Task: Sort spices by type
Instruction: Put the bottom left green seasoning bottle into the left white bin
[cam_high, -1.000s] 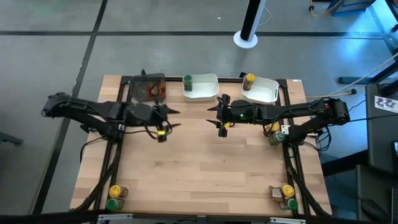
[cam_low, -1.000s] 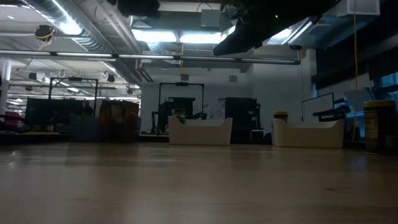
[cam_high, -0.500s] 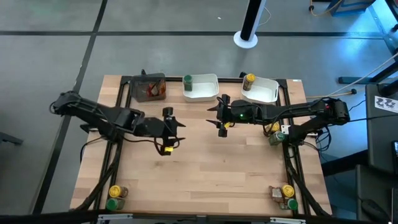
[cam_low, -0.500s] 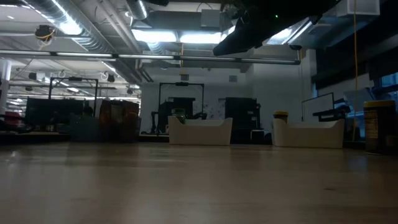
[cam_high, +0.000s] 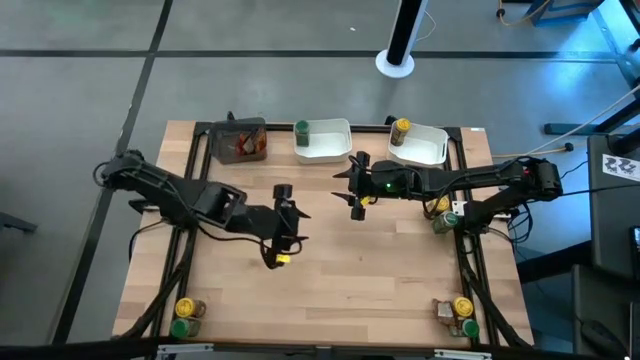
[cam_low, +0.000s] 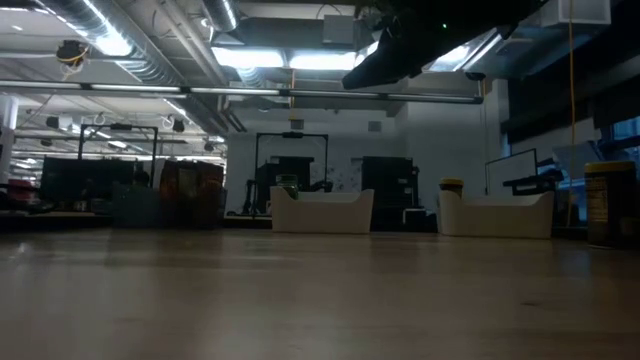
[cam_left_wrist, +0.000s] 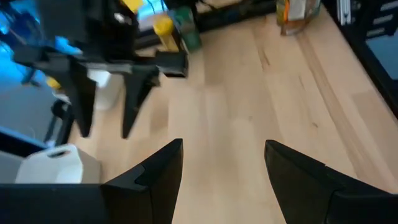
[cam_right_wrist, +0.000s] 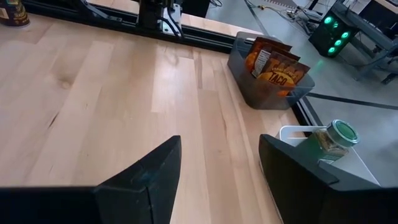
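The spices are small jars. A green-lidded jar (cam_high: 302, 129) stands in the middle white tray (cam_high: 328, 143), also seen in the right wrist view (cam_right_wrist: 333, 138). A yellow-lidded jar (cam_high: 401, 130) stands at the right white tray (cam_high: 425, 148). More jars stand at the near left corner (cam_high: 184, 316), the near right corner (cam_high: 459, 315) and the right edge (cam_high: 441, 215). My left gripper (cam_high: 298, 228) hovers open over the bare table middle, nothing between its fingers (cam_left_wrist: 158, 171). My right gripper (cam_high: 342, 184) hangs open in front of the white trays, also holding nothing (cam_right_wrist: 155, 171).
A dark tray (cam_high: 238, 140) holding reddish seasoning packets (cam_right_wrist: 273, 68) stands at the far left. Black frame rails run along the table's left and right sides (cam_high: 470, 270). Bare wood lies between the two grippers and toward the near edge (cam_high: 350, 290).
My left gripper has swung away from the dark tray toward the table's right and near edges, out over the middle of the table, rising a little. It has stayed open and holds nothing. The jars have not moved.
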